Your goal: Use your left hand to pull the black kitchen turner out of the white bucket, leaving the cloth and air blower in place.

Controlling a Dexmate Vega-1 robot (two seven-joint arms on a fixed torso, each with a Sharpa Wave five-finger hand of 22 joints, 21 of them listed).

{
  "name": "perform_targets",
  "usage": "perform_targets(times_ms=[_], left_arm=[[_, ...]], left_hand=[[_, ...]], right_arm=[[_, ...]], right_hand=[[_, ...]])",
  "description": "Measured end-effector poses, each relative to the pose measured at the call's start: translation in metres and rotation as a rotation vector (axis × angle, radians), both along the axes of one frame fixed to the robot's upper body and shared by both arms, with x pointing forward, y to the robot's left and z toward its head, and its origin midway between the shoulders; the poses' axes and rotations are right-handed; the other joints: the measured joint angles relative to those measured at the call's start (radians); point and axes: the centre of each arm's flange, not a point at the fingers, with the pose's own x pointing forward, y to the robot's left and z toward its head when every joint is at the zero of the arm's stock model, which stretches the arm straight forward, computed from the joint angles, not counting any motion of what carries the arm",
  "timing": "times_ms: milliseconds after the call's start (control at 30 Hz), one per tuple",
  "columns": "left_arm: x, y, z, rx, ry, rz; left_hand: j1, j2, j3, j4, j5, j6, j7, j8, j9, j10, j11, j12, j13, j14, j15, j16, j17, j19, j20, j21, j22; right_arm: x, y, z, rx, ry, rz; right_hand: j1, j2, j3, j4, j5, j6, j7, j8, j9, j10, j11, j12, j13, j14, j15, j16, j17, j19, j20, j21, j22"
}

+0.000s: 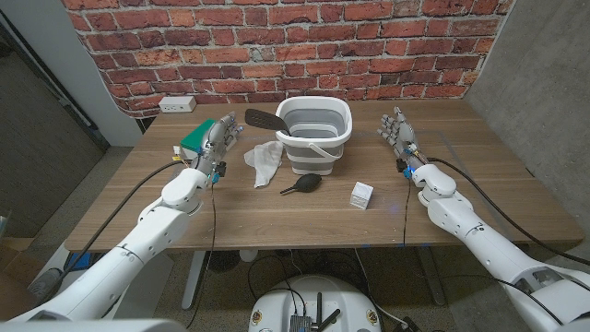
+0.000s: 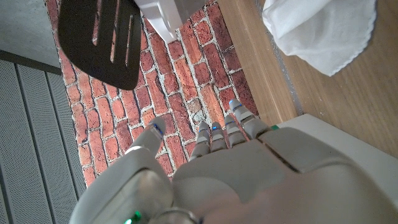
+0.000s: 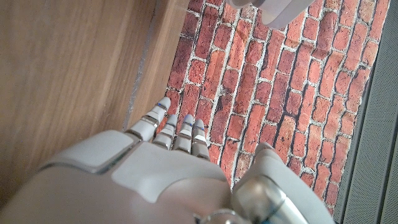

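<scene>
The black kitchen turner [image 1: 265, 120] stands in the white bucket [image 1: 315, 134], its slotted blade sticking out over the rim on the robot's left side, handle end down inside. The left robot hand [image 1: 218, 141] is raised above the counter [image 1: 277, 207] just left of the blade, fingers apart and holding nothing; in the left wrist view the blade [image 2: 102, 40] shows beyond the fingertips [image 2: 214, 134], well apart from them. The right robot hand [image 1: 397, 129] is likewise raised and empty on the far side of the bucket, fingers spread.

The white cloth [image 1: 265, 162] lies on the counter just left of the bucket's foot, and the black air blower [image 1: 302, 184] lies in front of the bucket, so both are outside it, not in it as the task says. A small white box [image 1: 361, 194] sits near the blower, and a green item [image 1: 195, 138] is behind the left hand.

The step in hand looks like the reach. To do it well, the left hand should travel over the cloth, not through it, pinch the blade or the neck just below it, and lift up and to the left along the handle's slant, so the light bucket does not tip or drag onto the cloth
</scene>
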Motion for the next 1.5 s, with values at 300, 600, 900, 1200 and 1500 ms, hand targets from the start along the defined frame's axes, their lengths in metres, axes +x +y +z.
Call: perform_targets(times_ms=[300, 600, 900, 1200, 1500], left_arm=[[-0.011, 0.018, 0.002, 0.018, -0.018, 0.023], [-0.025, 0.031, 0.007, 0.06, -0.078, 0.038], [-0.039, 0.043, 0.014, 0.133, -0.109, 0.061], [-0.049, 0.051, 0.026, 0.234, -0.128, 0.073], [-0.056, 0.057, 0.041, 0.351, -0.14, 0.092]], left_hand=[[0.028, -0.015, 0.005, -0.058, 0.0, 0.045, -0.024, 0.008, 0.0, 0.04, -0.028, 0.0, 0.0, 0.03, -0.019, 0.0, 0.0, 0.026, -0.003, 0.0, 0.0], [0.061, -0.017, 0.016, -0.097, 0.004, 0.075, -0.043, 0.008, 0.0, 0.071, -0.05, 0.0, 0.0, 0.054, -0.043, 0.0, 0.0, 0.049, -0.005, 0.0, 0.0], [0.146, -0.032, 0.038, -0.127, 0.012, 0.111, -0.082, 0.008, 0.003, 0.104, -0.082, 0.0, 0.005, 0.079, -0.043, 0.0, 0.0, 0.066, -0.005, 0.0, -0.003], [0.232, -0.059, 0.045, -0.134, 0.022, 0.141, -0.135, 0.016, 0.003, 0.128, -0.114, 0.0, 0.005, 0.079, -0.043, -0.005, 0.0, 0.066, -0.005, -0.008, -0.002], [0.329, -0.123, 0.045, -0.134, 0.026, 0.177, -0.199, 0.023, 0.003, 0.164, -0.15, 0.0, 0.005, 0.097, -0.046, -0.004, 0.0, 0.077, -0.005, -0.008, -0.002]], right_arm=[[-0.001, 0.002, -0.003, 0.01, 0.002, -0.013], [-0.005, 0.009, -0.004, 0.014, 0.0, -0.013], [-0.006, 0.014, -0.004, 0.014, 0.003, -0.013], [-0.007, 0.016, -0.004, 0.014, 0.007, -0.017], [-0.006, 0.02, -0.005, 0.017, 0.009, -0.02]], right_hand=[[0.0, 0.0, 0.0, 0.0, 0.0, 0.005, 0.005, 0.004, 0.0, 0.005, -0.005, 0.0, -0.009, 0.004, -0.004, 0.0, -0.006, 0.0, 0.0, 0.0, 0.0], [0.0, 0.0, 0.0, 0.0, 0.003, 0.01, 0.001, 0.004, 0.0, 0.005, -0.005, 0.0, -0.014, 0.004, -0.004, 0.007, -0.01, 0.009, -0.002, 0.0, 0.0], [0.0, 0.0, 0.002, 0.003, 0.004, 0.009, 0.001, 0.004, 0.0, 0.009, -0.002, 0.008, -0.019, 0.008, -0.008, 0.007, -0.019, 0.015, 0.004, 0.0, 0.0], [0.0, 0.0, 0.003, 0.003, 0.004, 0.013, 0.005, 0.004, 0.0, 0.013, 0.002, 0.008, -0.024, 0.011, -0.011, 0.011, -0.024, 0.02, -0.002, 0.0, 0.0], [0.0, 0.0, 0.007, 0.007, 0.004, 0.016, 0.002, 0.004, 0.0, 0.013, 0.002, 0.008, -0.028, 0.011, -0.011, 0.011, -0.028, 0.02, -0.002, 0.0, 0.0]])
